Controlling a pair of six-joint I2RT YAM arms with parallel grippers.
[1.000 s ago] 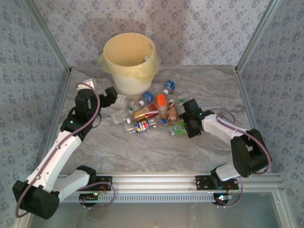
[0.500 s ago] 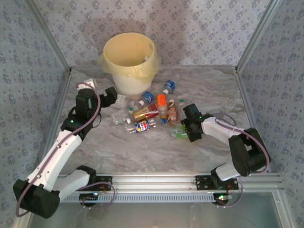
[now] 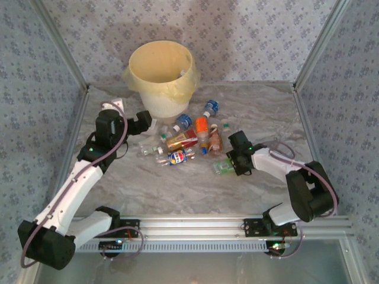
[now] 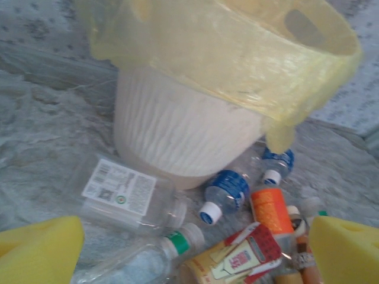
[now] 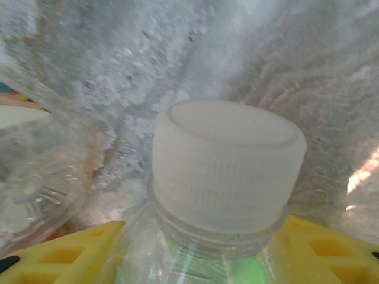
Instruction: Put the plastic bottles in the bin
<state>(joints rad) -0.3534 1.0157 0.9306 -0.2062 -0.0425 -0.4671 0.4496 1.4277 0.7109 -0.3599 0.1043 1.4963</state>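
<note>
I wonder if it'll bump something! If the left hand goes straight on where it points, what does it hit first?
Probably the big round cream-yellow bin, standing just ahead of the left hand; the squashed clear plastic bottle with the white label lies below the hand's path. Depth is unclear.

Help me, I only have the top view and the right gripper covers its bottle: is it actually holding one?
Observer: It looks so. In the right wrist view the right gripper has a white-capped bottle between its yellow fingers, which sit against its shoulders on both sides.
Operator: And the left gripper, open or shut?
Observer: The left gripper is open. Its wrist view shows the pads wide apart, gripping nothing.
Operator: What lies ahead of it?
Observer: The bin, with a clear bottle with a white label lying on its side against its foot.
</note>
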